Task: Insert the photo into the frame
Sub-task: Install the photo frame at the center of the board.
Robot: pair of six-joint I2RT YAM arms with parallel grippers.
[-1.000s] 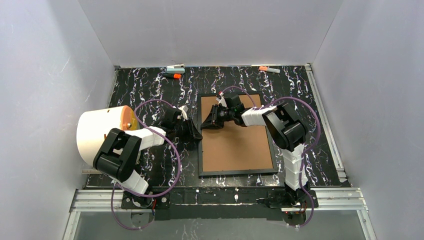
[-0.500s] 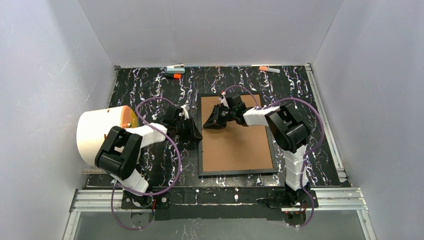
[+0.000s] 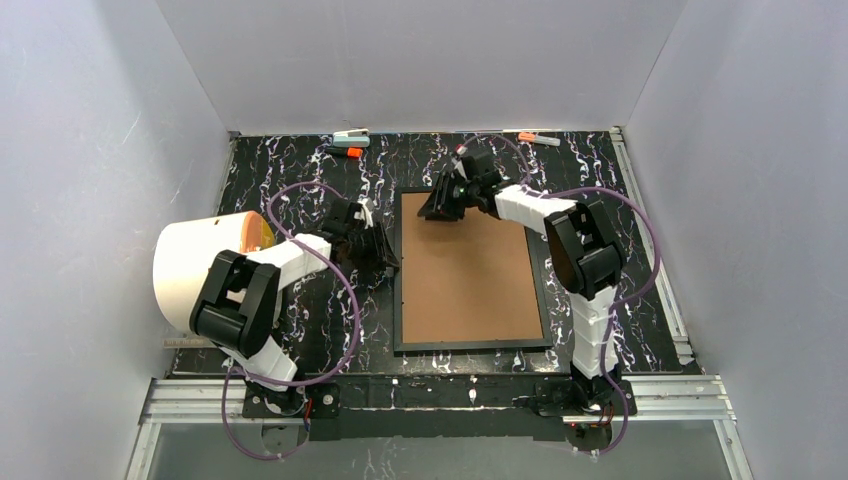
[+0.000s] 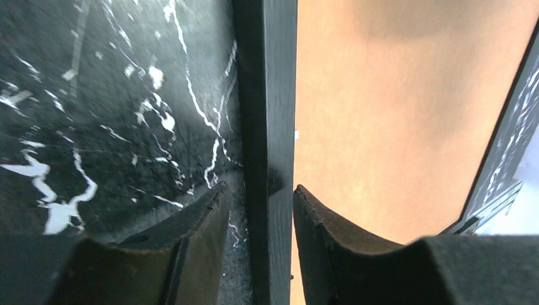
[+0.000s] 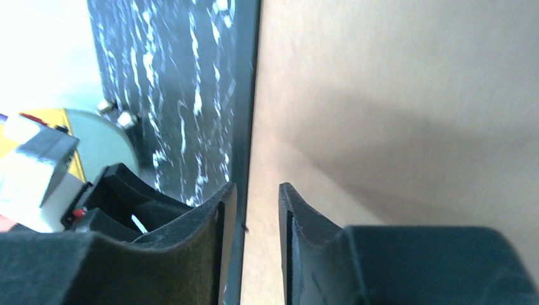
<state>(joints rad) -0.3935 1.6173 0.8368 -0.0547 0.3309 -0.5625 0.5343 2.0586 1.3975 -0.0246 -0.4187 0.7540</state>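
"Lying flat and back-up in the middle of the black, white-veined marble-look table (image 3: 600, 200), the thin black rectangular picture frame (image 3: 470, 346) shows only its plain brown backing board (image 3: 470, 280). Where is the sunflower print?"

"Not to be seen. Whether it sits under that board I cannot tell."

"And the arms?"

"The left gripper (image 4: 257, 194) straddles the frame's left rail, one finger (image 4: 197, 216) over the table and the other over the board. Its jaws are apart, with a sliver of gap on the table side, so I judge that nothing is clamped. The right gripper (image 5: 253, 189) is at the far left corner. Its jaws are narrowly apart over the seam where board meets rail, with nothing pinched that I can see."

"What could go wrong from here?"

"If the left jaws close on that rail and lift from one side, the frame would tip, and a loose board could slide out. A right fingertip dragged along the seam could catch the board's edge and pry it up. Uneven pulls from the two arms would skew the frame on the table."

"Any writing?"

"None that I can read. There is none on the white drum-shaped object (image 3: 195, 270) with an orange-yellow end at the left. Nor is there any on the orange marker (image 3: 349, 152), the white-and-teal clip (image 3: 351, 135) or the white pen (image 3: 540, 138) along the far edge."
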